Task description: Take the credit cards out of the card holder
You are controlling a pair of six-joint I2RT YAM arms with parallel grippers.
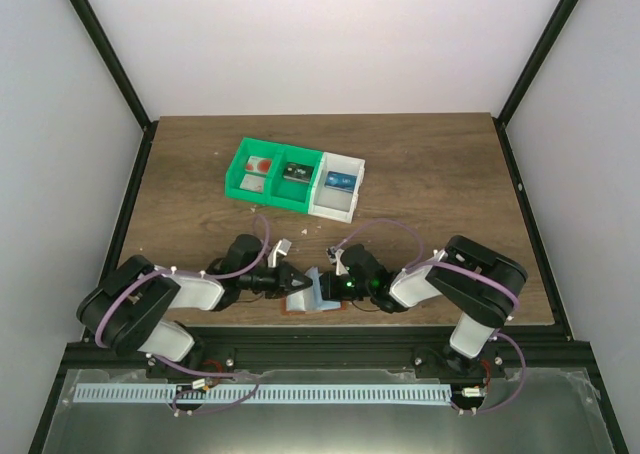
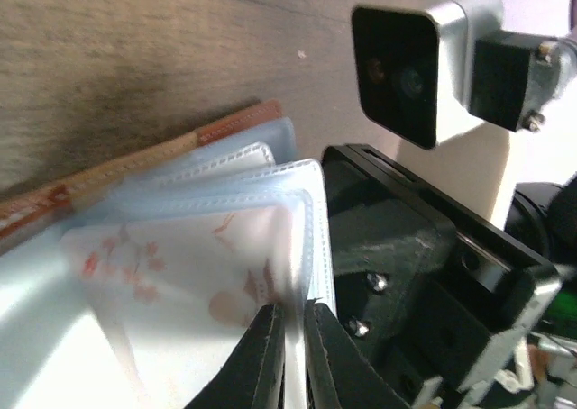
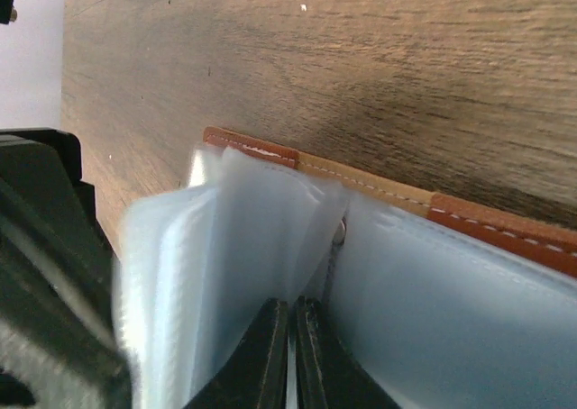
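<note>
Left gripper (image 2: 293, 350): black fingers (image 2: 257, 359) nearly together, pinching edge of clear sleeve of reddish-brown leather card holder (image 2: 230, 127). Pale whitish-pink plastic card (image 2: 180, 274), red marks, inside sleeve left of gripper. Silver-cased black camera (image 2: 419, 58) above-right. Brown wood bench (image 2: 135, 58) beyond.

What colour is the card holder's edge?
The card holder edge is reddish-brown; right wrist view shows it best.

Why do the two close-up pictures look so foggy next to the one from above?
Top view: evenly lit and sharp, but the card holder is tiny. Left wrist view: its clear sleeves sit close to the lens, soft and washed out at lower left. Right wrist view: sleeves at left smear, while the leather edge and the table grain stay crisp.
</note>
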